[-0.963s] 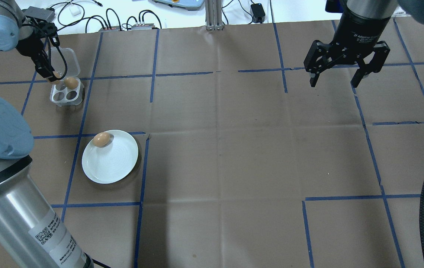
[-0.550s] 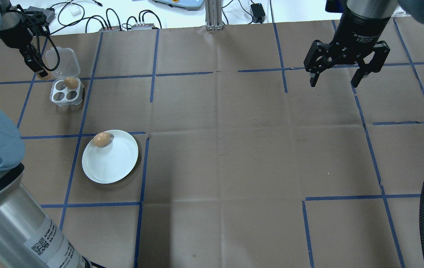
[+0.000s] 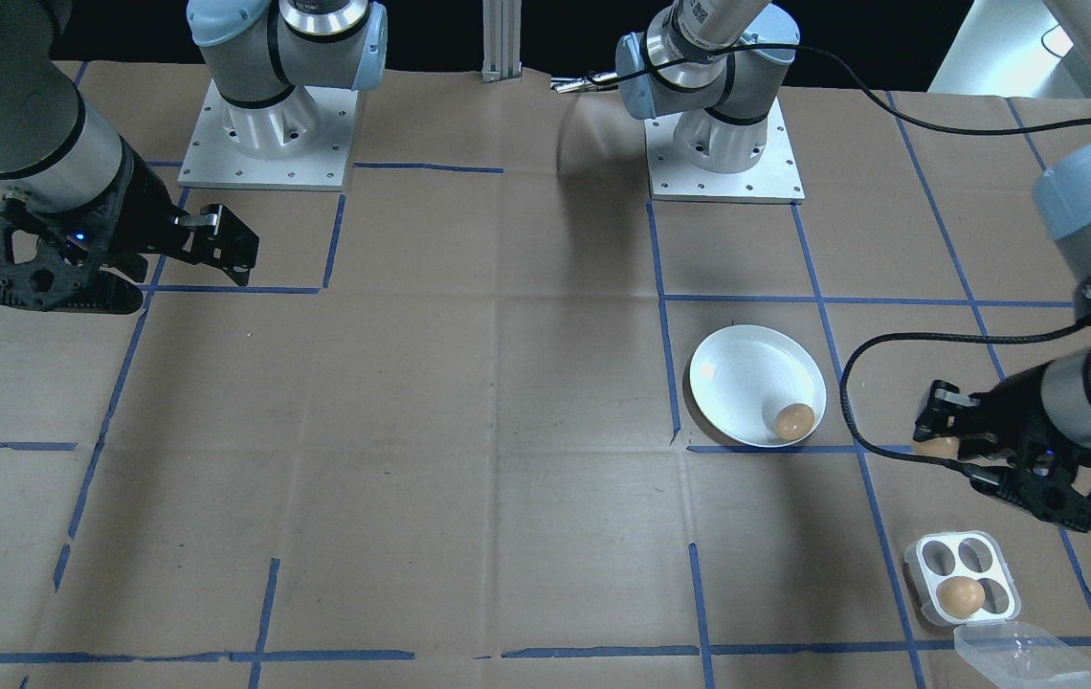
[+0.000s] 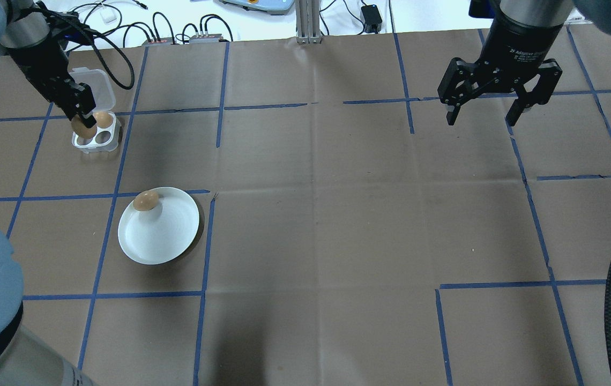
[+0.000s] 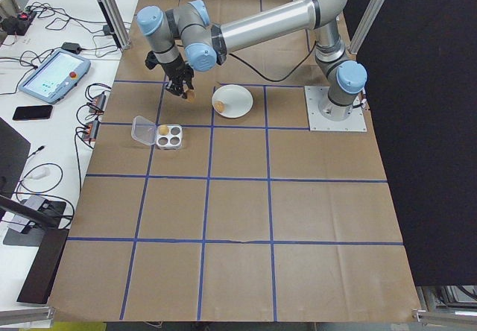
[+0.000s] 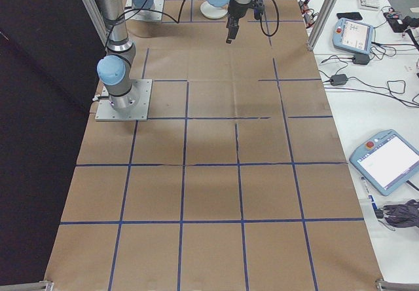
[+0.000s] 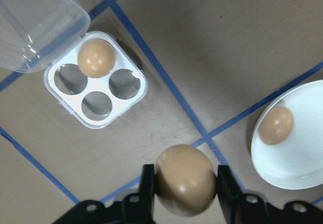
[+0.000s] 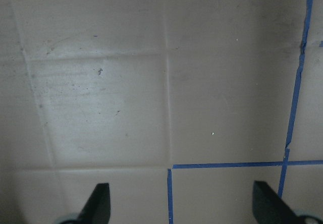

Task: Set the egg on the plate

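In the left wrist view, the left claw (image 7: 184,183) points straight down and pinches a smooth brown egg (image 7: 184,179) between its two black fingers (image 7: 146,189), clear of the brown paper-covered desk (image 4: 316,214) below it. Under the claw runs a blue tape line. To one side of it lies the round, glossy white shallow plate (image 7: 298,158), at the view's right edge, with a second brown egg (image 7: 275,125) resting close to its rim. To the other side sits the small white four-hole egg tray (image 7: 96,85), with a third brown egg (image 7: 96,57) in one hole and its clear hinged lid (image 7: 35,22) folded open towards the far left corner.

From overhead, the left arm reaches over the desk with the held egg hanging above the tray's left side, apart from the plate.

Farther off, by the far right corner, the right claw (image 4: 485,115) hangs above bare paper with its black fingers spread wide, holding nothing.
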